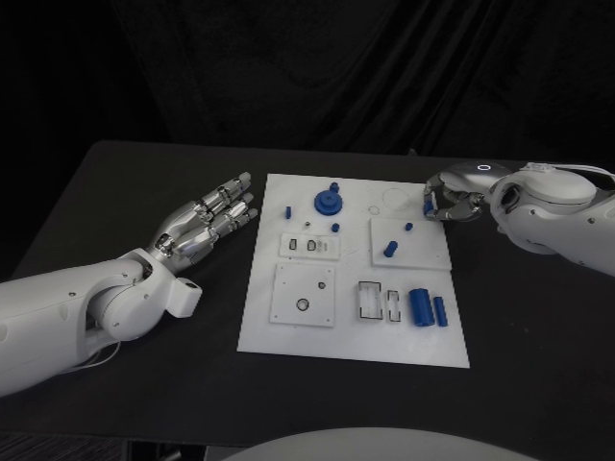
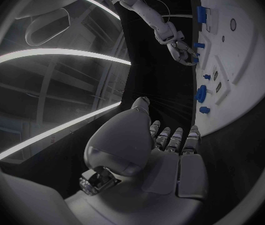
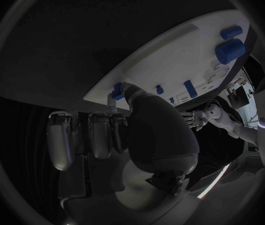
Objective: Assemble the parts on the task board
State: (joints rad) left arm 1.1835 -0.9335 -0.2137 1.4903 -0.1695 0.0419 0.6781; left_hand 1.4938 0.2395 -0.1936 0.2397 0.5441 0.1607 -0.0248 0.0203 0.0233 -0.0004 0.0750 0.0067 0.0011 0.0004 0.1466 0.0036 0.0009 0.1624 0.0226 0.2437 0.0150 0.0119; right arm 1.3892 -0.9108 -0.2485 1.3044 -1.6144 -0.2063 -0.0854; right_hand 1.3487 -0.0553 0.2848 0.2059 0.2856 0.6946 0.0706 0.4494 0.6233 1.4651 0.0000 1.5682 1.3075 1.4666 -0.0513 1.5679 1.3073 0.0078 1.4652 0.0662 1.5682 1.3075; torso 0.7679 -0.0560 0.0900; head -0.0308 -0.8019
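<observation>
Bare black table point(image 1: 141, 182) lies all round the flat silver left hand point(image 1: 210, 219); the white task board point(image 1: 352, 331) sits just beside its fingertips.

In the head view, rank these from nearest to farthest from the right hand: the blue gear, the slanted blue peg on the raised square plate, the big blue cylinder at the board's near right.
From the right hand:
1. Slanted blue peg, on the square plate just below it.
2. Blue gear, toward the board's far left.
3. Big blue cylinder, near right corner.

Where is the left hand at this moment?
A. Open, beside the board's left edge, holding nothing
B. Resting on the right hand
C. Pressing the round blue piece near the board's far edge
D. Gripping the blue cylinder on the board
A: the left hand lies with fingers apart off the left edge of the white board, with nothing in it.
</observation>
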